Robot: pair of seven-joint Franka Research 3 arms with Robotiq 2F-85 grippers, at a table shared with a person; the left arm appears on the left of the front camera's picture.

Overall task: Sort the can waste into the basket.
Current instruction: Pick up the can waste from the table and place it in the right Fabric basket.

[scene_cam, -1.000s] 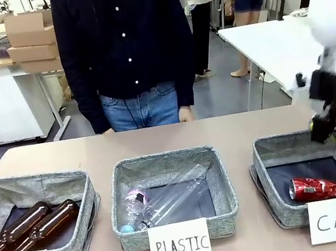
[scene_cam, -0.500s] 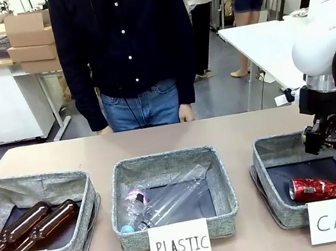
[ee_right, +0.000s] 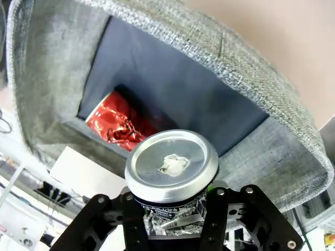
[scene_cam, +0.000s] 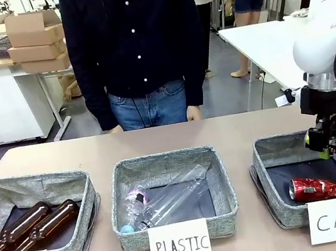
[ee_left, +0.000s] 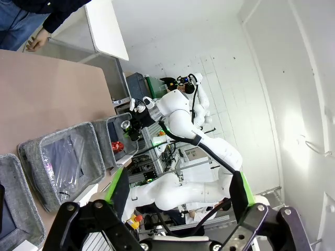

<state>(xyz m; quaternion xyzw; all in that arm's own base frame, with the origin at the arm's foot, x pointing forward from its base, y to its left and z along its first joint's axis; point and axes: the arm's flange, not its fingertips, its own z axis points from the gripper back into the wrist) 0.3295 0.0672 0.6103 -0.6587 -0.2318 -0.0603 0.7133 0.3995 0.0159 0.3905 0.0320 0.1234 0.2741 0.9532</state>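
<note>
Right hand point(scene_cam: 332, 147) — we log it clamped on the dark can point(ee_right: 171, 172), held above the CAN basket point(scene_cam: 276, 148). Red can point(scene_cam: 319, 188) — lying inside. Left hand point(ee_left: 175, 206) — fingers apart, empty.

I'm in a robotics lab: white work tables point(scene_cam: 277, 41), stacked cardboard boxes point(scene_cam: 32, 39) at 11 o'clock, other robot arms point(ee_left: 178, 112).
</note>
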